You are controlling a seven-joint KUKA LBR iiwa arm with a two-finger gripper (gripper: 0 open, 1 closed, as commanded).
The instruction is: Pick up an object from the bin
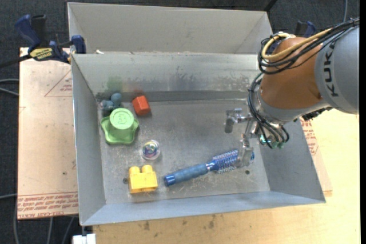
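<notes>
My gripper [241, 137] hangs over the right part of the bin floor, open, with nothing between its fingers. One fingertip [232, 119] points toward the bin's middle, and the other fingertip [247, 154] stands right beside the bristle head of a blue brush [194, 170]. The brush lies flat along the front of the bin, with its handle running left toward a yellow toy brick [142, 178].
At the left lie a green flower-shaped cup [120, 126], an orange block [140, 104], a small clear ball [150, 150] and small grey-blue pieces [111, 102] in the back left corner. The arm with its orange cover and cables overhangs the bin's right wall.
</notes>
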